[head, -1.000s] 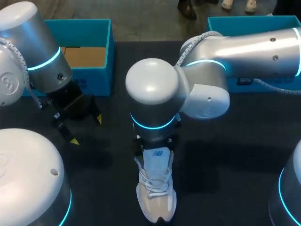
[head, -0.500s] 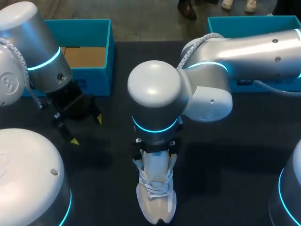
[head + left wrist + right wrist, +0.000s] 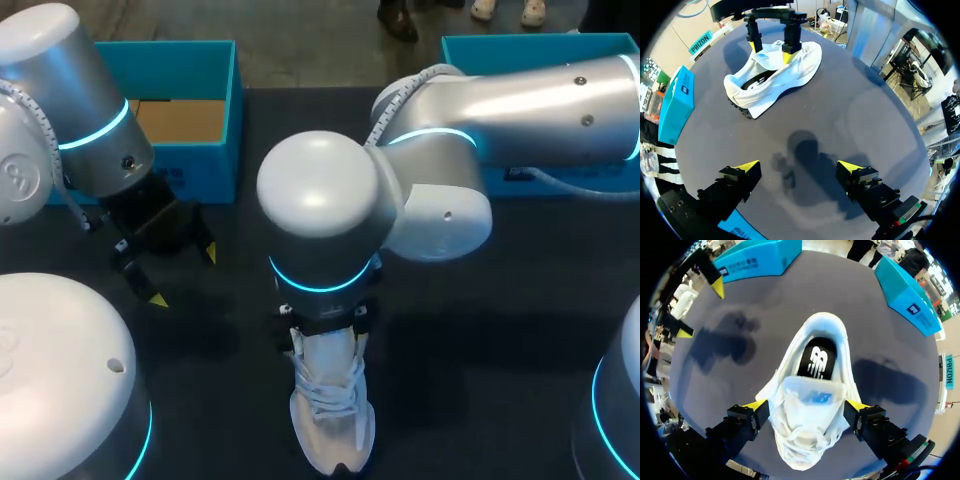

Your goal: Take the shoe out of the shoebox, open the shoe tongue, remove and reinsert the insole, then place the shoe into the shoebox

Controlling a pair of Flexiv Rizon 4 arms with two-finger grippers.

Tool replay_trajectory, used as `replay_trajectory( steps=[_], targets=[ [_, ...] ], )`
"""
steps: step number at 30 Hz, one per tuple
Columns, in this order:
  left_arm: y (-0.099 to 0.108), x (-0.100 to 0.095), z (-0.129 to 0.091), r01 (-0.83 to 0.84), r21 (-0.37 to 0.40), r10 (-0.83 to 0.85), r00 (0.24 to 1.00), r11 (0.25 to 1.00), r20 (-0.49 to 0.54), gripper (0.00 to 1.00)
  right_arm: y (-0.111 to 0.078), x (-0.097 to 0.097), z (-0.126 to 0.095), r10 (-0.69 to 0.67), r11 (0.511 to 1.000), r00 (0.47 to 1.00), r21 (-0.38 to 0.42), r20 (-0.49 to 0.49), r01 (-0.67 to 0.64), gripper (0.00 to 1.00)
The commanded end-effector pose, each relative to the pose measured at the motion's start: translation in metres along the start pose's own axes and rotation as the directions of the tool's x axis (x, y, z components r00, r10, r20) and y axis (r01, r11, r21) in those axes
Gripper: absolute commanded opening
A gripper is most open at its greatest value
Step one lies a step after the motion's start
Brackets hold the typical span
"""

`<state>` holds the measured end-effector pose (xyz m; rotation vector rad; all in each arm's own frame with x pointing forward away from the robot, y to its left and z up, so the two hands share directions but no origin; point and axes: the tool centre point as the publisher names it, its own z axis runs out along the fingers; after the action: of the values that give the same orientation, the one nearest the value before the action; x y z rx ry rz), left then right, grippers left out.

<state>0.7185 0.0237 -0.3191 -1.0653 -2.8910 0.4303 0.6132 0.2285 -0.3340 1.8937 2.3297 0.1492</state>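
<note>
The left gripper (image 3: 184, 275) hangs over the table's (image 3: 500, 300) left side, just in front of the blue shoebox (image 3: 200, 175). Its fingers are spread, with nothing but bare tabletop between them in its own wrist view. The shoebox stands open at the far left, with its brown cardboard floor showing. The shoe (image 3: 330, 425) is out of it and stands upright on its sole near the middle front of the table, toe toward the robot. The right gripper (image 3: 806, 405) is down over the shoe with its fingers wide apart, one on each side at the laces (image 3: 325, 395). I cannot tell whether the tips touch the sides, and nothing looks squeezed. The tongue (image 3: 812, 392) lies flat between the fingers, and beyond it the black insole (image 3: 816, 360) shows in the opening. The shoe is probably light, with a soft upper that will give under a pinch and a firmer sole that keeps it from tipping. The tongue is thin and floppy, so its free top edge looks like the place to grip and lift back. The insole should bend easily and is best caught at the heel end. Loose laces could snag a fingertip. A second blue box (image 3: 540, 50) sits at the far right.
</note>
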Motion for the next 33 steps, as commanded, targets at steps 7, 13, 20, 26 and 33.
replay_trajectory(
  steps=[7, 13, 20, 26, 33],
  targets=[
    [0.000, 0.000, 0.000, 0.000, -0.002, 0.000, 1.000, 1.000, -0.001, 1.00, -0.030, 0.018, -0.037, 0.157, 0.985, 0.986, -0.081, 0.047, -0.153, 1.00],
    [0.000, 0.000, 0.000, 0.000, -0.002, 0.000, 1.000, 1.000, -0.001, 1.00, -0.027, 0.013, -0.041, 0.145, 0.985, 0.989, -0.101, 0.024, -0.142, 0.42],
    [0.000, 0.000, 0.000, 0.000, -0.002, 0.000, 1.000, 1.000, -0.001, 1.00, -0.020, 0.006, -0.027, 0.144, 0.987, 0.989, -0.068, 0.017, -0.143, 0.24],
    [0.000, 0.000, 0.000, 0.000, -0.002, 0.000, 1.000, 1.000, -0.001, 1.00, -0.010, -0.004, -0.013, 0.153, 0.987, 0.988, -0.046, 0.014, -0.152, 0.20],
    [0.000, 0.000, 0.000, 0.000, -0.002, 0.000, 1.000, 1.000, -0.001, 1.00, 0.002, -0.014, 0.004, 0.160, 0.987, 0.987, -0.031, 0.010, -0.160, 0.21]
  ],
)
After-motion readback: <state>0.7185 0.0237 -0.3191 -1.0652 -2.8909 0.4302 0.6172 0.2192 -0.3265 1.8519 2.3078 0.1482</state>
